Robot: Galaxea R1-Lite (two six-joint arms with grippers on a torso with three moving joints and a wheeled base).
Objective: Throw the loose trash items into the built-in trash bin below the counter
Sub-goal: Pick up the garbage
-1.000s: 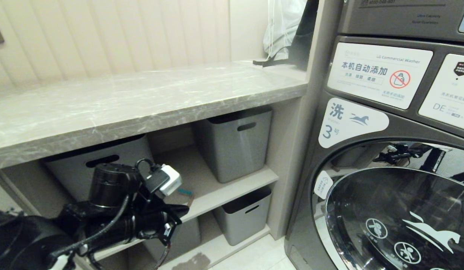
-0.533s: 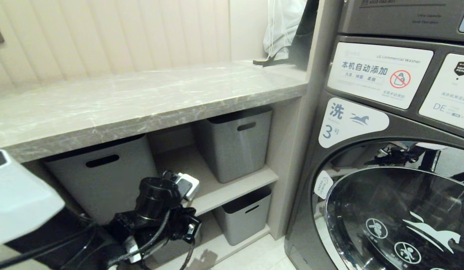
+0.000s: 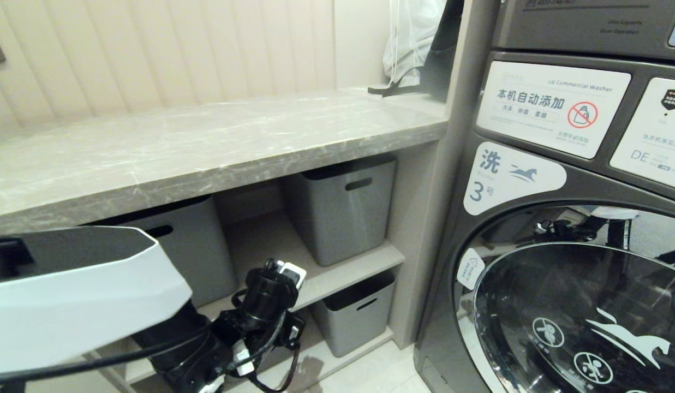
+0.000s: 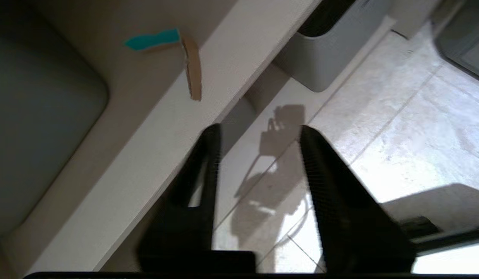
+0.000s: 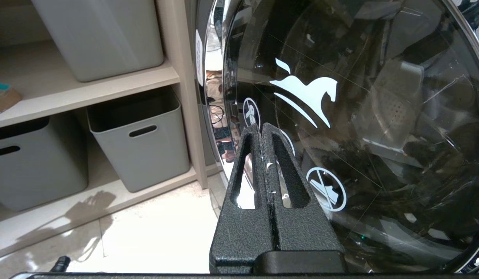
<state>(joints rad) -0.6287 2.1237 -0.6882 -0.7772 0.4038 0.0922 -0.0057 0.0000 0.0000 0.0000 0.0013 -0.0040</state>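
One brown strip with a teal edge (image 4: 183,54) lies on the middle shelf (image 4: 154,128) beneath the counter (image 3: 206,147), near the shelf's front edge and beside a grey tub (image 4: 38,128). The left gripper (image 4: 258,155) hangs off the shelf edge over the floor (image 4: 398,128), jaws released and empty, apart from the strip. The right gripper (image 5: 262,133) sits before the washer door (image 5: 359,116), jaws clenched on nothing.
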